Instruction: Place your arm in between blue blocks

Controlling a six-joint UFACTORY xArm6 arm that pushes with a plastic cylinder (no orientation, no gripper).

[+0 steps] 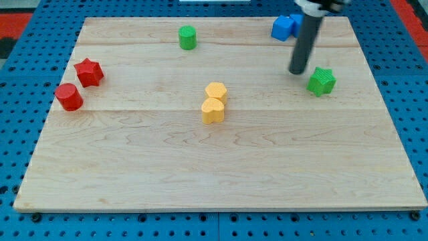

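Observation:
Two blue blocks sit at the view's top right of the wooden board [134, 167]. The nearer blue block [283, 28] shows fully. The second blue block [297, 20] lies just behind it to the right and is mostly hidden by my dark rod. My tip [297, 71] is moving just over the board below the blue blocks and just left of the green star block [322, 81]. The tip touches no block.
A green cylinder block [188, 37] stands at the top middle. Two yellow blocks [214, 102] sit together at the centre. A red star block [88, 72] and a red cylinder block [68, 97] lie at the left.

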